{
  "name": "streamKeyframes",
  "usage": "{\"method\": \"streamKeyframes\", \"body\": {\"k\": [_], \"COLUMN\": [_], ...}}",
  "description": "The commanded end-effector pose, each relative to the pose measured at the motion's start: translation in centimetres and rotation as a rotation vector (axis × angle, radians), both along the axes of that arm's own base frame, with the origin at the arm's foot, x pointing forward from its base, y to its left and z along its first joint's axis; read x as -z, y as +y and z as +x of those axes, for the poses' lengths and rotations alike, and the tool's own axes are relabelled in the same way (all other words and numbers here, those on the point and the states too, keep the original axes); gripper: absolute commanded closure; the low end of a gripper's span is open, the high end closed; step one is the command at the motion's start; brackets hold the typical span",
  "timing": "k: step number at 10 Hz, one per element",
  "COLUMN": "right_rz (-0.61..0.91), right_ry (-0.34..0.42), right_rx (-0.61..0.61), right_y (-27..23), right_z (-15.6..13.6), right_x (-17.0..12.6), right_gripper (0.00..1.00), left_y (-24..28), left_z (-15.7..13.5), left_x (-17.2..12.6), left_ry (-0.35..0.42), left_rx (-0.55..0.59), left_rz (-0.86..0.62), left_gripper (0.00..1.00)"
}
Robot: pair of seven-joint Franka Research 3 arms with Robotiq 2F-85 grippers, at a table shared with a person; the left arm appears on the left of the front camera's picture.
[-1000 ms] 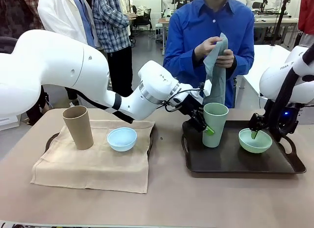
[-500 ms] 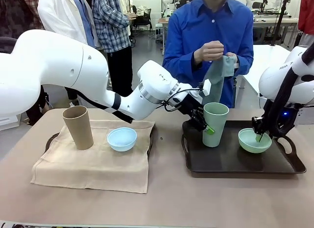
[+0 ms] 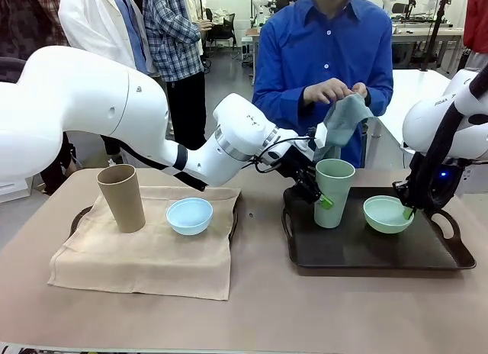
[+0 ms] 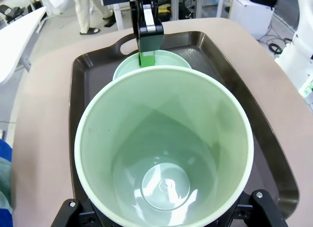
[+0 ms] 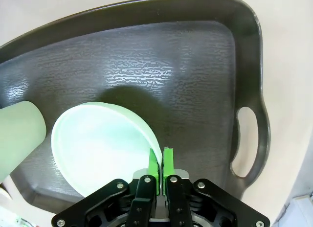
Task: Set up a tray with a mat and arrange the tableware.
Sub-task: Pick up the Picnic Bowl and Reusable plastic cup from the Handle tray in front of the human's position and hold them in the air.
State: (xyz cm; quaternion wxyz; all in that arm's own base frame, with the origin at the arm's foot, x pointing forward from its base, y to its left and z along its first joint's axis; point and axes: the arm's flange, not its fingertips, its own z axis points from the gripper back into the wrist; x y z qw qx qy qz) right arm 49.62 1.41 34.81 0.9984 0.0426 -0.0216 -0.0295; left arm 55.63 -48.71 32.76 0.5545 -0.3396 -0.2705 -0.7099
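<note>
At the dark tray [image 3: 358, 256], the left gripper [image 3: 320, 196] clasps the upright pale green cup [image 3: 334, 188] from its 9 o'clock side. The person's cloth [image 3: 341, 119] hangs beyond it at 12 o'clock. Toward 3 o'clock, the right gripper [image 3: 407, 211] pinches the pale green bowl [image 3: 385, 214] by its rim, jaws nearly closed.

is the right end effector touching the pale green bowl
Touching. In the right wrist view the right end effector pinches the rim of the pale green bowl between its green pads, with no gap.
</note>
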Motion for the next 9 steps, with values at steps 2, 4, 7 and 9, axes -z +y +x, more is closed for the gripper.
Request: {"method": "streamKeyframes", "body": {"k": [2, 4, 7, 9], "right_rz": [0.011, 0.021, 0.096, 0.111], "right_ry": [0.001, 0.006, -0.059, -0.137], "right_rx": [-0.013, -0.010, -0.067, -0.082], "right_y": [0.1, 0.2, -0.5, -1.6], "right_z": [0.4, 0.3, -3.2, -6.9], "right_x": [0.5, -0.2, -6.1, -11.6], "right_gripper": [1.00, 1.00, 1.00, 1.00], "left_y": [1.0, 1.9, 3.7, 4.7], "left_z": [-0.1, -0.3, -2.6, -5.1], "left_x": [-0.7, -1.3, -7.7, -12.6], "left_ry": [0.000, 0.051, 0.062, 0.028], "left_rx": [-0.034, -0.035, -0.065, -0.058], "left_rz": [0.011, 0.006, -0.051, -0.081], "left_gripper": [1.00, 1.00, 1.00, 1.00]}}
